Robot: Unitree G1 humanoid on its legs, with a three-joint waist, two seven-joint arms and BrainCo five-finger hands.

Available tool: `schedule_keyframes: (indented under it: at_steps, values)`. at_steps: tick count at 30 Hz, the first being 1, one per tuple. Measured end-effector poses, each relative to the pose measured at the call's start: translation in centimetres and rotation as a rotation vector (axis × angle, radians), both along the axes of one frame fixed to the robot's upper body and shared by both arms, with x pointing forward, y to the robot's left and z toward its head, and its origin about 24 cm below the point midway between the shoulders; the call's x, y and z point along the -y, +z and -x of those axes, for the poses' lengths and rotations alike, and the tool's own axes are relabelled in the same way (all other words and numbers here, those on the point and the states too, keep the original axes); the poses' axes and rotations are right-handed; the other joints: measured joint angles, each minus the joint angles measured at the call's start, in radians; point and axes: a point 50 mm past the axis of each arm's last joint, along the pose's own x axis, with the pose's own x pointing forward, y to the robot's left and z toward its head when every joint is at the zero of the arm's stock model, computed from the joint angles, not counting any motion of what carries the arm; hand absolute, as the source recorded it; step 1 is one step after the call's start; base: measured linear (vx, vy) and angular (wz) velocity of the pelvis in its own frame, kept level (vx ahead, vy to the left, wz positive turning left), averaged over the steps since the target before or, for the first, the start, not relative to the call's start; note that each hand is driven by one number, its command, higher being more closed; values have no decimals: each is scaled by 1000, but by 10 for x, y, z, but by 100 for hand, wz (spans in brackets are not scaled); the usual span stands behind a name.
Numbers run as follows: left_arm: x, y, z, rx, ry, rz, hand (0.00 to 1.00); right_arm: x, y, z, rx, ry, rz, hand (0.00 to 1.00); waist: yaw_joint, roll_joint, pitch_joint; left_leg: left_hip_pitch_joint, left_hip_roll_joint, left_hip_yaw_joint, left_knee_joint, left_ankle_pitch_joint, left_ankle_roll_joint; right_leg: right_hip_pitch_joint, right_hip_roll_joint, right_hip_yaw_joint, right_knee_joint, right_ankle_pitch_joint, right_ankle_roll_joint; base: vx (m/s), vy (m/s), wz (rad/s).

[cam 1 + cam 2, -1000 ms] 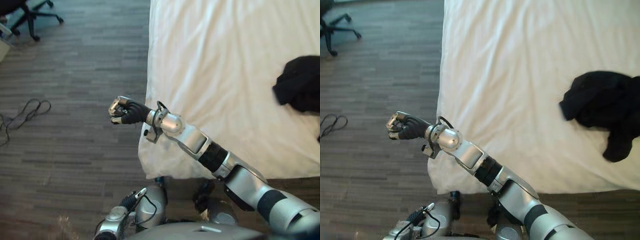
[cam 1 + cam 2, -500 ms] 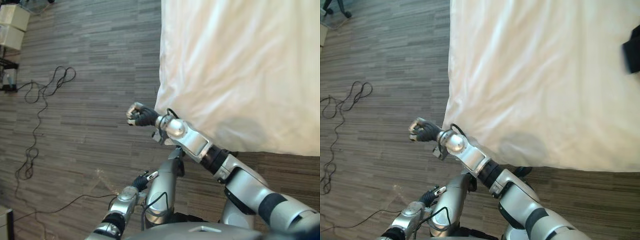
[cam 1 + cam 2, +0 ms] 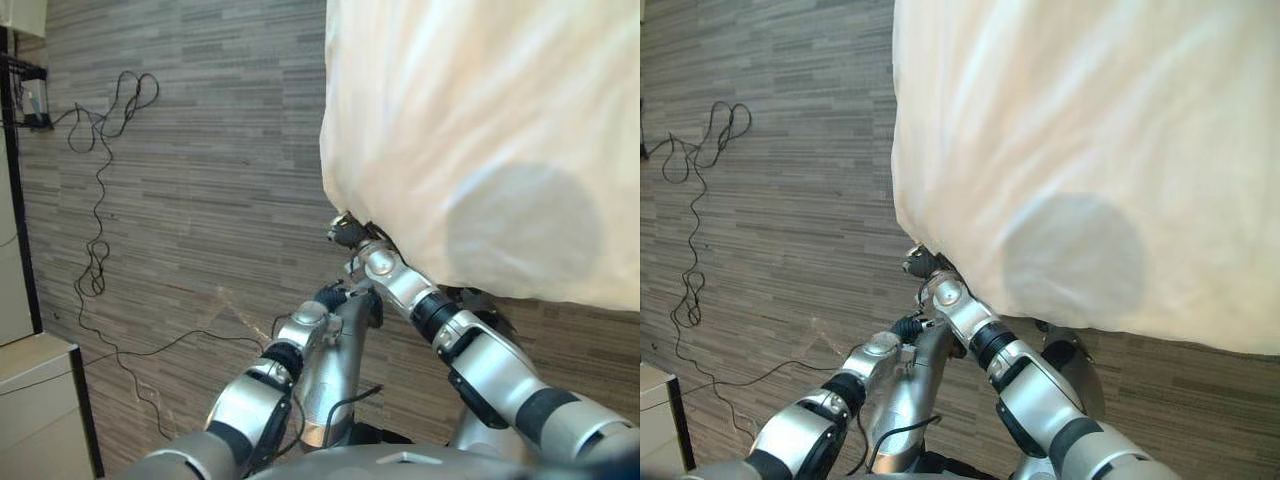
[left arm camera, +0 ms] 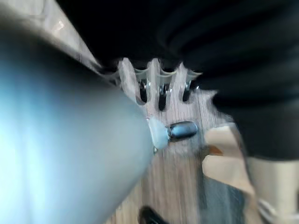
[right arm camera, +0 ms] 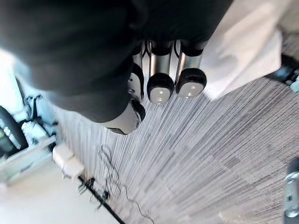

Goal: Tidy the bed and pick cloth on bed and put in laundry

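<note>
Bed sheet (image 3: 480,130): cut off by top & right edges in both eye views; what lies beneath is hidden. Right hand (image 3: 345,232): rendered v. small at sheet's lower corner; contact w/ sheet cannot be told. Left hand (image 3: 330,297): small & dark in eye views, blurred in left wrist view; its pose is not resolved. Pale cabinet (image 3: 35,400): cut off by left & bottom edges.
</note>
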Motion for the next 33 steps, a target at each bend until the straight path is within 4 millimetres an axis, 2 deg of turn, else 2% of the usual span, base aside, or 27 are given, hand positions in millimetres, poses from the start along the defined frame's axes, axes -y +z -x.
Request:
schedule_keyframes:
  at_steps: [3, 4, 7, 8, 10, 12, 13, 14, 15, 16, 18, 21, 23, 24, 25, 26, 28, 29, 30, 32, 33]
  values:
    - [-1, 2, -3, -28, 57, 14, 0, 4, -6, 0, -21, -40, -71, 100, -29, -2, 1, 0, -1, 6, 2, 0, 0, 0, 3, 5, -4, 6, -1, -3, 0, -2]
    - [-4, 3, -5, -42, 100, 31, 0, 6, -7, 1, -19, -53, -126, 100, -48, -8, 5, 1, 0, 13, 4, 0, 0, 0, 7, 12, -14, 16, -1, -16, 8, -10]
    - [-8, 11, -13, -34, 176, 75, 0, 10, -11, 4, -21, -50, -207, 100, -78, -18, 13, 8, 10, 31, 4, -1, 1, 5, 31, 48, -53, 42, 1, -39, 17, -22]
    - [-11, 18, -20, -16, 224, 112, 0, 14, -20, 9, -47, -52, -252, 100, -98, -37, 25, 27, 9, 53, 3, -7, 11, 15, 36, 69, -72, 56, 2, -50, 22, -32]
    - [-16, 23, -24, 1, 264, 139, 0, 27, -34, 15, -90, -105, -310, 100, -133, -58, 39, 54, 5, 71, 0, -16, 22, 38, 38, 86, -88, 63, 6, -35, 47, -27]
    - [-30, 28, -28, 7, 323, 150, 0, 77, -55, 21, -125, -301, -424, 100, -189, -102, 55, 107, -6, 101, -4, -35, 32, 78, 36, 117, -109, 74, 20, -32, 71, -32]
    - [-34, 27, -27, -2, 340, 149, 0, 95, -60, 23, -122, -355, -428, 100, -198, -114, 55, 119, -9, 111, -5, -39, 34, 86, 36, 123, -114, 76, 20, 4, 70, -40]
    - [-42, 25, -26, -11, 368, 147, 0, 128, -68, 29, -117, -430, -418, 100, -216, -138, 57, 148, -14, 128, -9, -47, 35, 104, 35, 142, -125, 79, 21, 29, 52, -38]
    - [-49, 21, -22, -32, 379, 129, 0, 153, -77, 39, -118, -480, -405, 100, -236, -159, 56, 185, -17, 142, -20, -53, 35, 132, 34, 151, -135, 82, 26, 79, 53, -36]
    - [-53, 17, -18, -45, 386, 120, 0, 161, -82, 45, -125, -499, -405, 100, -246, -167, 55, 205, -17, 147, -25, -56, 35, 151, 35, 154, -141, 83, 28, 125, 23, -31]
    - [-62, 0, 2, -98, 400, 94, 0, 181, -111, 82, -200, -541, -403, 100, -270, -182, 53, 302, -17, 152, -41, -75, 24, 245, 46, 155, -162, 82, 39, 169, 7, -19]
    - [-73, -17, 27, -144, 406, 60, 0, 189, -137, 120, -301, -570, -429, 100, -285, -187, 50, 403, -8, 153, -41, -95, 15, 358, 71, 153, -204, 85, 56, 177, -10, -14]
    - [-82, -28, 43, -178, 404, 38, 0, 190, -146, 134, -338, -609, -440, 100, -303, -192, 44, 456, -2, 158, -41, -106, 6, 417, 77, 142, -217, 95, 74, 156, -17, -7]
    - [-87, -34, 53, -203, 387, 12, 0, 192, -150, 140, -354, -644, -441, 100, -309, -196, 25, 475, 0, 167, -41, -110, 2, 437, 83, 142, -226, 97, 77, 190, -17, -12]
    - [-92, -45, 72, -250, 368, -15, 0, 199, -155, 150, -363, -739, -448, 100, -319, -201, -15, 515, 2, 179, -51, -112, -1, 484, 98, 142, -259, 103, 87, 158, -12, -10]
    - [-93, -48, 76, -261, 364, -17, 0, 201, -156, 152, -364, -765, -447, 100, -322, -201, -24, 527, 2, 179, -56, -113, -2, 497, 101, 141, -267, 105, 89, 162, -9, -9]
    - [-97, -64, 108, -350, 360, -29, 0, 217, -162, 172, -368, -931, -420, 100, -325, -210, -106, 598, 2, 186, -77, -123, -13, 581, 119, 140, -324, 113, 101, 139, 2, -8]
    - [-99, -70, 125, -395, 365, -26, 0, 226, -161, 181, -332, -1016, -403, 100, -324, -216, -152, 629, 6, 195, -80, -138, -14, 622, 129, 140, -357, 118, 108, 141, 5, -9]
    - [-100, -73, 133, -418, 367, -24, 0, 229, -159, 182, -305, -1047, -398, 100, -324, -217, -172, 642, 7, 203, -85, -143, -14, 636, 134, 139, -371, 120, 111, 132, 17, -13]
    - [-103, -82, 159, -498, 380, -27, 0, 238, -129, 170, -98, -1085, -369, 100, -331, -225, -231, 673, 4, 205, -112, -146, -13, 675, 140, 125, -416, 128, 112, 74, 28, -4]
    - [-104, -83, 162, -508, 382, -30, 0, 239, -119, 166, -43, -1081, -364, 100, -333, -227, -237, 678, 3, 204, -113, -146, -13, 684, 140, 119, -424, 129, 111, 9, 25, 10]
